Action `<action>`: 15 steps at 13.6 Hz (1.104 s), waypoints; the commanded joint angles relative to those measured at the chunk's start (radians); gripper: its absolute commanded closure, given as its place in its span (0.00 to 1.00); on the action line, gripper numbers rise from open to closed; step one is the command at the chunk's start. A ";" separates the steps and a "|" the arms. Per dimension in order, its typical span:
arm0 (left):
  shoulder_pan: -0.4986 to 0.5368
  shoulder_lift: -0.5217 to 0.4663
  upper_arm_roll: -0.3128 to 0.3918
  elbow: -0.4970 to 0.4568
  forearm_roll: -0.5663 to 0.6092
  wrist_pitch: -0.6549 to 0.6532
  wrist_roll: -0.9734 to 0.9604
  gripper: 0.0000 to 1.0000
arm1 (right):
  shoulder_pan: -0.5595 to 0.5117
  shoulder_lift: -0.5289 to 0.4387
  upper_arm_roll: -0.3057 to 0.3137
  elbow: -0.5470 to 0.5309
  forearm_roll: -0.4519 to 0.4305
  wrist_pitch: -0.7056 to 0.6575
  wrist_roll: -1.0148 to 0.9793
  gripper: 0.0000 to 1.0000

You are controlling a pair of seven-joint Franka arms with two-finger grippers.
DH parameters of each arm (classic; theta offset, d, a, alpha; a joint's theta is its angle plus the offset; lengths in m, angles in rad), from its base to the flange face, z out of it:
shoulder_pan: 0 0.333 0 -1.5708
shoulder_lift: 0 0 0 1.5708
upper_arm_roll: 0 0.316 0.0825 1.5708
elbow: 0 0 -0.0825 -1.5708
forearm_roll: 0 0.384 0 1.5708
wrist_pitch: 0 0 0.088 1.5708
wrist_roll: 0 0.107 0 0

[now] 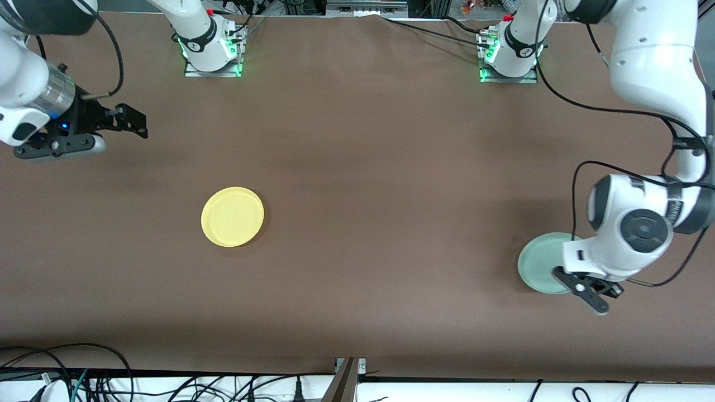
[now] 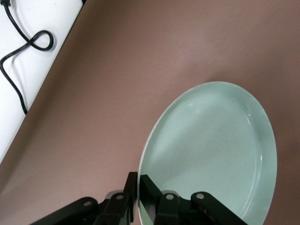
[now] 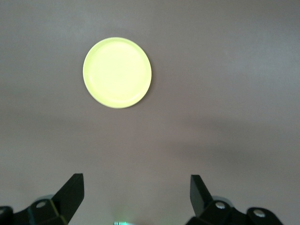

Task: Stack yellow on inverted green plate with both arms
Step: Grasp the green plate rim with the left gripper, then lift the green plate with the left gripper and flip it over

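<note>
Front view: the left arm bends low, its left tool [image 1: 581,287] at the green plate [image 1: 540,262] near the worktop's [image 1: 357,223] left-arm end. The right tool [image 1: 120,120] waits aloft; the yellow plate [image 1: 232,216] lies apart.

Left wrist view: the fingers [image 2: 149,199] pinch the green plate's [image 2: 211,150] rim.

Right wrist view: the fingers [image 3: 72,191] are spread, the yellow plate [image 3: 117,72] well ahead.

white jointed arms, black joint bands, black cables, green-lit bases
</note>
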 commanded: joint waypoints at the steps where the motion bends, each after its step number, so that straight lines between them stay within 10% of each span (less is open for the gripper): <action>1: -0.147 -0.038 0.022 -0.012 0.102 -0.149 -0.201 1.00 | -0.002 0.015 0.004 -0.002 -0.014 0.031 -0.013 0.00; 7: -0.626 0.026 0.024 0.002 0.493 -0.551 -0.882 1.00 | -0.002 -0.025 -0.004 -0.008 -0.014 0.003 -0.013 0.00; 15: -0.887 0.213 0.016 0.007 0.535 -0.708 -1.436 1.00 | -0.002 -0.042 -0.013 -0.036 -0.013 0.005 -0.013 0.00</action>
